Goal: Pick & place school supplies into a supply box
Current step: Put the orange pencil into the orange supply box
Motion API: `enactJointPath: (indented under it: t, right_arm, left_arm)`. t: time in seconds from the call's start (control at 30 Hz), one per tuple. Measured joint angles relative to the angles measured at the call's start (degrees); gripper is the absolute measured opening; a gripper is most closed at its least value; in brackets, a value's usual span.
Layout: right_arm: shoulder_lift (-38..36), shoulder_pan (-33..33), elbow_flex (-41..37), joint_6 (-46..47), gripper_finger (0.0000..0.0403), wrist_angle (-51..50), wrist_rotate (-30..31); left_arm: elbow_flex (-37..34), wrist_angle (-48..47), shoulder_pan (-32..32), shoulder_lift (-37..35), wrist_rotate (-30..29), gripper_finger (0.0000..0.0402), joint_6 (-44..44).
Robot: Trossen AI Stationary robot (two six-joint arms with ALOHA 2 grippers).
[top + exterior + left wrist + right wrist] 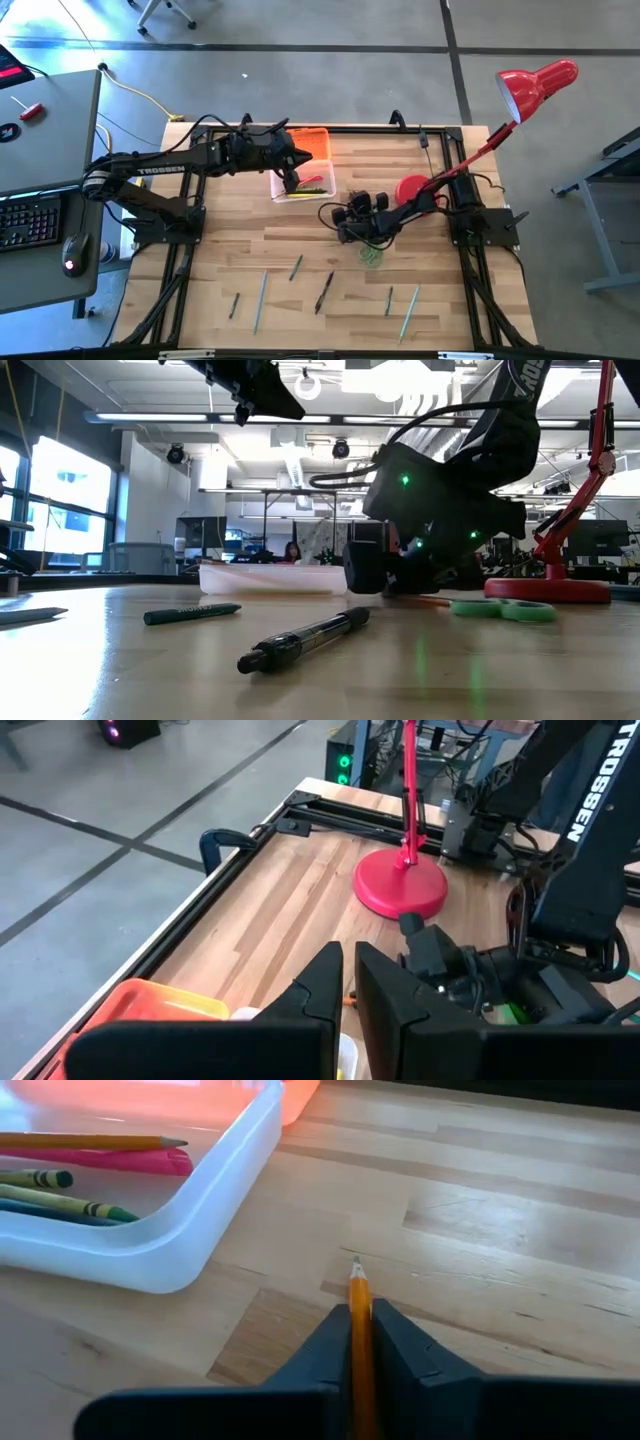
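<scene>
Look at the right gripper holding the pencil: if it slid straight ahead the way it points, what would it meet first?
Probably nothing: ahead of the right gripper and its pencil lies bare table; the box sits off to one side, though depth is uncertain.

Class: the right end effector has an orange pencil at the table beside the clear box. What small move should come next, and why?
Probably lift. The right end effector is shut on the orange pencil, low at the table, and the supply box wall stands higher beside it.

I'm working in a robotics lab: polished concrete floor [330, 75] across the top of the overhead frame, a desk with keyboard [28, 222] at left, and ceiling ducts [300, 460] and workbenches behind the table.
</scene>
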Motion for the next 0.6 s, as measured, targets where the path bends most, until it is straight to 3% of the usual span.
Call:
enactJointPath:
  t: [0.1, 0.2, 0.33, 0.43, 0.6]
  right_arm:
    - [-0.79, 0.26, 0.0, -1.06, 0.0009, 0.84, -0.45]
    - [-3.54, 1.35, 0.0, -2.82, 0.0007, -0.09, -1.35]
    - [-9.53, 3.05, -0.04, -7.31, 0.0007, -3.13, -6.07]
    - [-14.37, 3.15, -0.01, -19.82, 0.0004, -0.43, -5.92]
    - [-18.64, 0.43, 0.0, -46.93, 0.0003, 15.09, -8.24]
  left_arm:
    - [0.0, -0.1, 0.0, 0.0, 1.58, 0.006, -0.06]
    - [-0.09, -1.4, 0.0, -1.48, 6.75, 0.0054, -2.38]
    - [-0.05, -2.93, -0.09, -5.43, 10.21, 0.0038, -4.29]
    - [-0.02, -3.37, -0.08, -8.85, 11.78, 0.0029, -3.85]
    - [0.07, -4.07, 0.02, -14.16, 12.34, 0.0038, -2.79]
